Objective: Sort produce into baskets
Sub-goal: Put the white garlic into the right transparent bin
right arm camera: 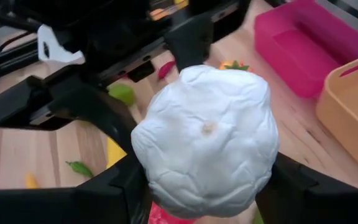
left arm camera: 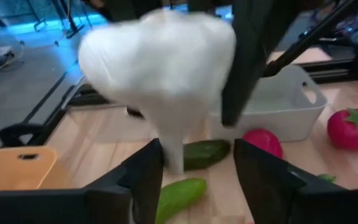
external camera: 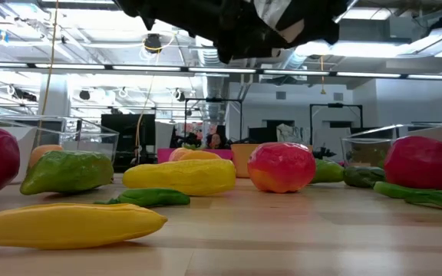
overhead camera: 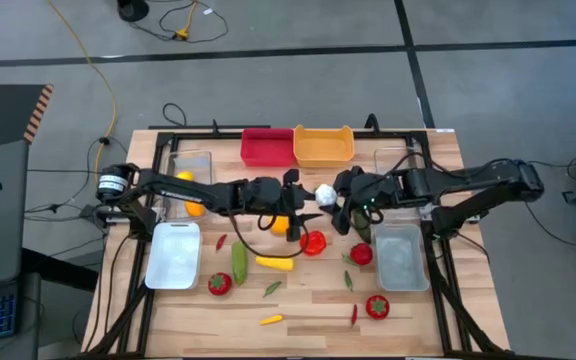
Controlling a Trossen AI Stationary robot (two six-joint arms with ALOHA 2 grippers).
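White garlic [overhead camera: 324,194] sits mid-table, raised off the wood, between the two grippers that meet at the table's centre. Right gripper [overhead camera: 336,195] has its fingers closed on the garlic: in the right wrist view the bulb [right arm camera: 205,140] fills the gap between that arm's dark fingers [right arm camera: 123,186], pressed on both sides. Left gripper [overhead camera: 301,196] is just beside the garlic on the other side; in the left wrist view its fingers [left arm camera: 146,177] stand apart with the bulb [left arm camera: 160,68] blurred ahead of them, not pinched, and one of the other arm's fingers [left arm camera: 244,56] runs along the bulb's side. Directly behind the grippers, at the table's far edge, a red bin [overhead camera: 267,146] and an orange-yellow bin [overhead camera: 324,145] touch side by side. A clear tub [overhead camera: 190,170] lies under the left arm with an orange piece [overhead camera: 192,206] by it; a white tray [overhead camera: 174,254] is nearer the front on that side. A grey tray [overhead camera: 400,256] lies on the right side. Scattered on the wood in front: red tomatoes [overhead camera: 219,284], [overhead camera: 377,306], [overhead camera: 361,254], a red pepper [overhead camera: 314,241], a green cucumber [overhead camera: 239,259], a yellow piece [overhead camera: 274,263], a small red chili [overhead camera: 354,315].
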